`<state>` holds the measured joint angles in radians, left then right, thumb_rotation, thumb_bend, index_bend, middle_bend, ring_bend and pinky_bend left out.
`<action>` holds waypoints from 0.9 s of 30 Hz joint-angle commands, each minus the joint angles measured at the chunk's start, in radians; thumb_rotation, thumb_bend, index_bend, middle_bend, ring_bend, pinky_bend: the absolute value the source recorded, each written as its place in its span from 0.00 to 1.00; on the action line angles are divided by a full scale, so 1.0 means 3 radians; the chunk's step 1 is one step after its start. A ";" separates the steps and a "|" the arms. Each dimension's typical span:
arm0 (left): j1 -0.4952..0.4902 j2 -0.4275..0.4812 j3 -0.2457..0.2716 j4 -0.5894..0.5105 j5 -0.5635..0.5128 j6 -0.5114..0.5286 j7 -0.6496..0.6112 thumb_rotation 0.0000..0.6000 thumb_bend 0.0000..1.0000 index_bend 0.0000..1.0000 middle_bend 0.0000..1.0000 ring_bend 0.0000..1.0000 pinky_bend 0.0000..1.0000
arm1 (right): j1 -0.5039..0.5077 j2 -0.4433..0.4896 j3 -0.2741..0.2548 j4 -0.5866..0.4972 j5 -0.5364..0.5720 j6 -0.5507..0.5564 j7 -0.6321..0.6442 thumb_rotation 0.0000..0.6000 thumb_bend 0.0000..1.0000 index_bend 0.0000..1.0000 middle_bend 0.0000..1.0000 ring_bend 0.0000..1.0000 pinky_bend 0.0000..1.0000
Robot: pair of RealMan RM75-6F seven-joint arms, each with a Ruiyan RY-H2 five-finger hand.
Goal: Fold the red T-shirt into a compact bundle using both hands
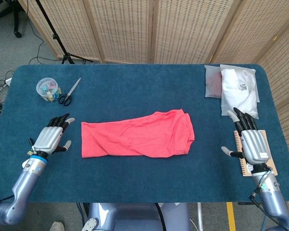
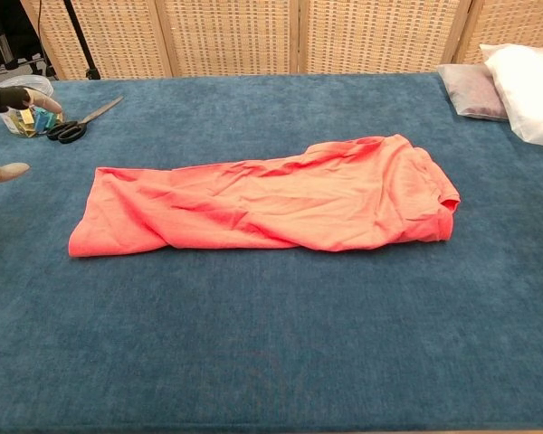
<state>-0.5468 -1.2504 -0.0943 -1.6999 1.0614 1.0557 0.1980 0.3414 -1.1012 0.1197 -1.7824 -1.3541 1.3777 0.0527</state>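
Wicker screen panels (image 1: 178,29) behind blue-clothed table (image 1: 135,82) — grey floor (image 1: 9,53).

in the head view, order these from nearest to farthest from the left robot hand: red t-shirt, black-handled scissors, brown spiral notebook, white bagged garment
Measured from the left robot hand, low on the table's left side:
1. Red T-shirt, just to its right, mid-table.
2. Black-handled scissors, behind it by the plastic tub.
3. Brown spiral notebook, far right, partly under the right robot hand.
4. White bagged garment, far right rear corner.
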 commanded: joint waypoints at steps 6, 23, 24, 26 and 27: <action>0.0194 -0.0138 0.0303 0.0191 0.0651 0.0042 -0.0399 1.00 0.40 0.10 0.00 0.00 0.00 | -0.0246 0.0030 -0.0156 0.0013 -0.0311 0.0258 0.0196 1.00 0.00 0.00 0.00 0.00 0.00; 0.0285 -0.0611 0.0396 0.0591 0.0864 0.0013 -0.0380 1.00 0.42 0.33 0.00 0.00 0.00 | -0.0282 0.0048 -0.0059 0.0086 -0.0324 0.0206 0.0363 1.00 0.00 0.00 0.00 0.00 0.00; 0.0288 -0.0642 0.0386 0.0617 0.0854 0.0019 -0.0357 1.00 0.42 0.33 0.00 0.00 0.00 | -0.0284 0.0047 -0.0055 0.0090 -0.0323 0.0201 0.0365 1.00 0.00 0.00 0.00 0.00 0.00; 0.0294 -0.0680 0.0382 0.0652 0.0840 0.0015 -0.0340 1.00 0.42 0.34 0.00 0.00 0.00 | -0.0287 0.0045 -0.0050 0.0096 -0.0319 0.0194 0.0370 1.00 0.00 0.00 0.00 0.00 0.00; 0.0298 -0.0701 0.0382 0.0678 0.0832 0.0007 -0.0334 1.00 0.42 0.34 0.00 0.00 0.00 | -0.0286 0.0044 -0.0045 0.0101 -0.0317 0.0186 0.0373 1.00 0.00 0.00 0.00 0.00 0.00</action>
<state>-0.4586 -1.4553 0.0216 -1.5024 1.3139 1.0593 0.0949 0.2555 -1.0878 0.1055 -1.7528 -1.4496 1.4343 0.1641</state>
